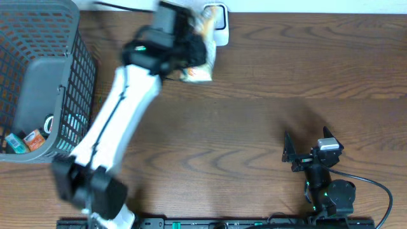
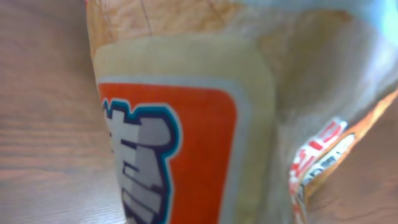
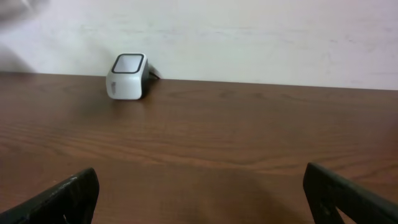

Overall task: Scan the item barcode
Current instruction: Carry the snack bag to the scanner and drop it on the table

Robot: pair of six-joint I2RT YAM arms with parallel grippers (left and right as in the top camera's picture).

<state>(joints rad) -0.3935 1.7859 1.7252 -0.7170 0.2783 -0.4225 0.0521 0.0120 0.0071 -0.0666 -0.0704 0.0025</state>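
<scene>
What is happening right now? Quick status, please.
Left gripper shut on snack packet, close to the white scanner. Right gripper open, empty, well apart. No obstruction seen.

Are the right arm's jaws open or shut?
Open: the right gripper's jaws stand far apart, only bare table between them.

Left tool (image 1: 195,62) tight; right tool (image 3: 199,193) wide.
</scene>
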